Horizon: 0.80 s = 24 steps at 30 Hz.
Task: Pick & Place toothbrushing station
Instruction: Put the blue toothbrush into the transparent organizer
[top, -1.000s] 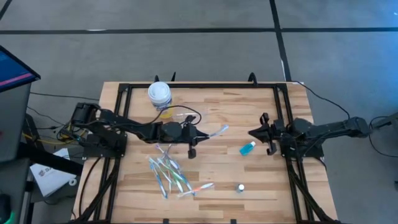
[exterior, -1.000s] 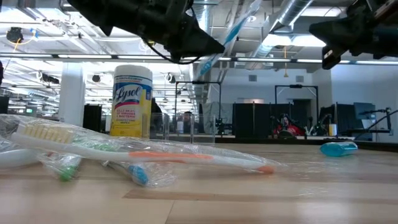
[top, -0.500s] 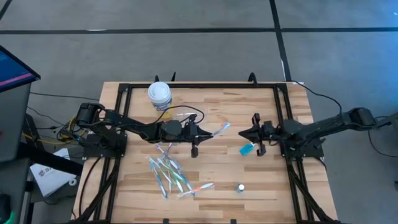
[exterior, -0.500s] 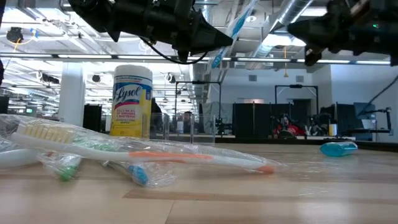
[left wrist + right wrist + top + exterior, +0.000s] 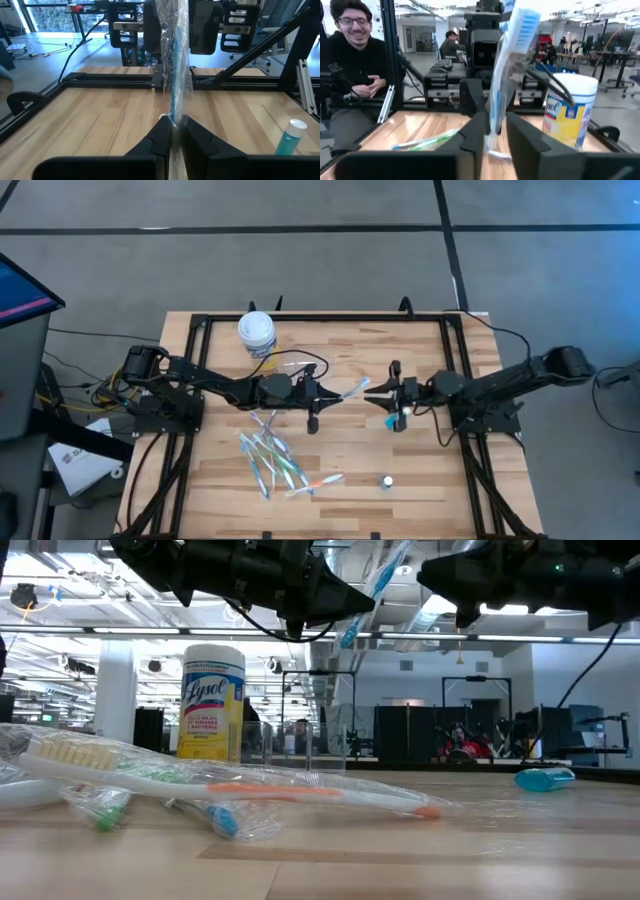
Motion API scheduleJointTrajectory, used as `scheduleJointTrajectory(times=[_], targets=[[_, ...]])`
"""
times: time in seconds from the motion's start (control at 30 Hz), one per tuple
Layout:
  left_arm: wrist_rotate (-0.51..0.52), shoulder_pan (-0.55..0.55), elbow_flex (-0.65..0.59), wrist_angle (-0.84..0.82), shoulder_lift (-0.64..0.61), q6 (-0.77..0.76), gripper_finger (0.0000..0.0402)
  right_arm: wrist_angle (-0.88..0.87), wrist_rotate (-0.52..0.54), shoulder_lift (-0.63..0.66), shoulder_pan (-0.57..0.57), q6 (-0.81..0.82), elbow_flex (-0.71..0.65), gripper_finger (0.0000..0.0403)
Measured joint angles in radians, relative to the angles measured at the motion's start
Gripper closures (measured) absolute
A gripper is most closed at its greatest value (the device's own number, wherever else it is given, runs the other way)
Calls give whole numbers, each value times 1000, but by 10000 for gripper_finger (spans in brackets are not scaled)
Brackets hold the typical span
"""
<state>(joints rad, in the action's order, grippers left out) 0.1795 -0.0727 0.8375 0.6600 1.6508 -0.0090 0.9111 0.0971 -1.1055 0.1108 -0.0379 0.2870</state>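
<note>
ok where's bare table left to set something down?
Free: the wide strip between the canister and the right frame rail; the front right corner beyond the small cap; the front left corner beside the toothbrush pile. Crowded: mid-table, where the left gripper and right gripper meet over a wrapped toothbrush, with the blue tube just below.

A pale wooden table (image 5: 330,450) edged by a black frame carries everything; at about eleven o'clock stands a yellow canister (image 5: 257,333) with a white lid, a clear plastic cup (image 5: 256,741) just beside it; around seven o'clock lies a loose heap of wrapped toothbrushes (image 5: 272,457); near five o'clock sits a small white cap-like piece (image 5: 386,480); towards three o'clock lies a blue tube (image 5: 545,777).
</note>
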Motion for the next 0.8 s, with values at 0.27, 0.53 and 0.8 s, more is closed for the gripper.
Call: scheduleJointTrajectory(times=[0.27,0.53,0.8], targets=[[0,0,0,0,0,0,380,105,-2,-51,-2,1,0,209],[1,0,0,2,0,0,380,151,10,-118,-8,12,39,187],[3,0,0,2,0,0,380,142,9,-191,-30,11,92,227]])
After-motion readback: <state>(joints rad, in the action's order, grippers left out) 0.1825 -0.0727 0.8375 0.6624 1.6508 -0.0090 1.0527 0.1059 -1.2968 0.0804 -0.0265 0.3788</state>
